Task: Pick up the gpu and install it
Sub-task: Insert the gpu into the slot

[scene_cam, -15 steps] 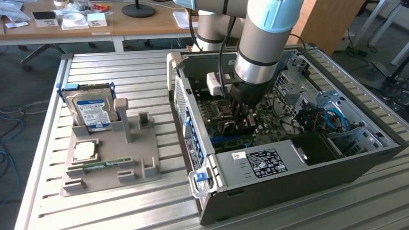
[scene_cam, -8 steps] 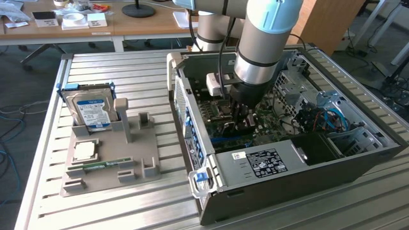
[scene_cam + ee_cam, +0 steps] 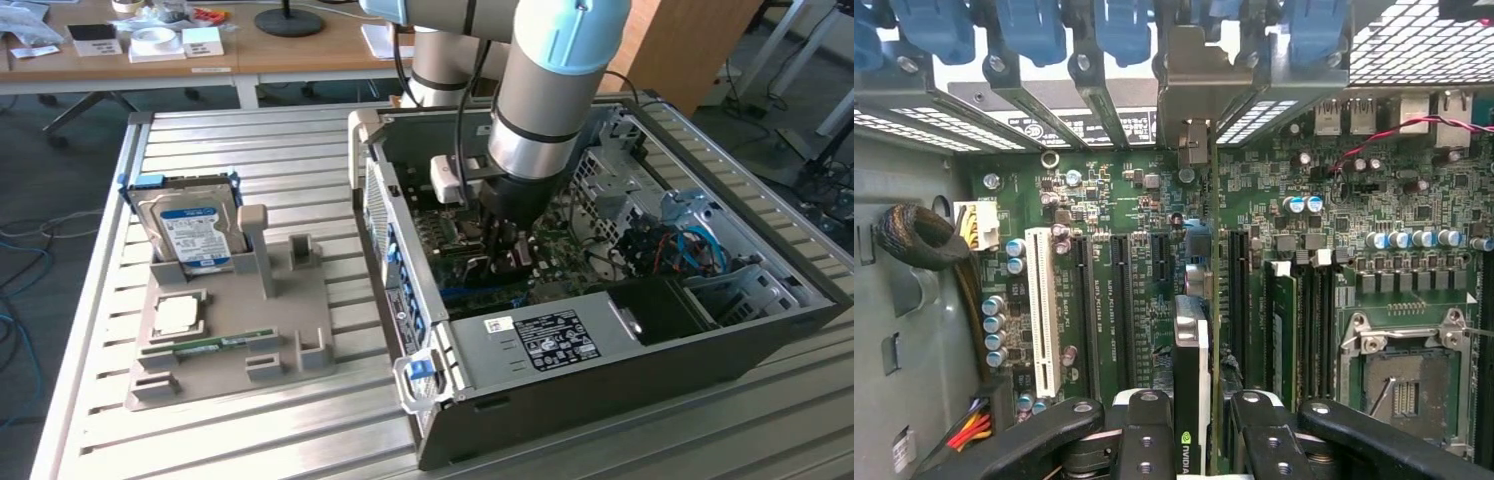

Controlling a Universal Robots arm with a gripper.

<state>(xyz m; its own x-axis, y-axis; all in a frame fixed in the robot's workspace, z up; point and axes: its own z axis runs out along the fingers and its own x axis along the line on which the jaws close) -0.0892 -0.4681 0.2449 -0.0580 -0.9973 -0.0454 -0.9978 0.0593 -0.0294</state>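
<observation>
Inside the open grey computer case (image 3: 601,375), at three o'clock from the grey plastic parts tray (image 3: 300,310) in the exterior view, the black two-fingered gripper (image 3: 1194,425) stood slightly open, pinching the thin flat gpu card (image 3: 1192,350). The card stood edge-on among the black slots of the green motherboard (image 3: 1124,195), its silver end bracket (image 3: 1189,100) against the case's rear wall. Whether it was seated could not be told.

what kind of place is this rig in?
Likely a robotics lab or workshop: slatted aluminium bench, open PC case under a robot arm, cluttered office desks behind.
</observation>
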